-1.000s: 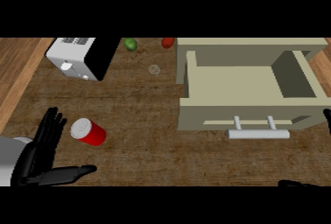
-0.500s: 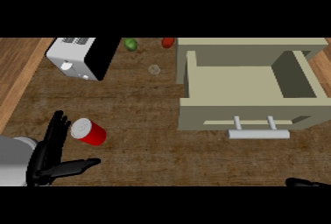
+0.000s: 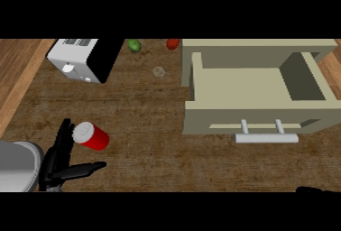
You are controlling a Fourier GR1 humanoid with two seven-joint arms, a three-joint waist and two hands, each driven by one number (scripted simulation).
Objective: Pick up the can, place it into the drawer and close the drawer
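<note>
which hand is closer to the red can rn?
Left. The left hand is open right beside the red can, fingers along its left side. The right hand barely shows at the lower right edge, far across the counter.

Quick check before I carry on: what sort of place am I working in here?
Most likely a kitchen counter: a dark wooden worktop carries a white and black toaster, a red can and, at the back, small green and red items, perhaps produce. A beige drawer stands open at the right.
</note>
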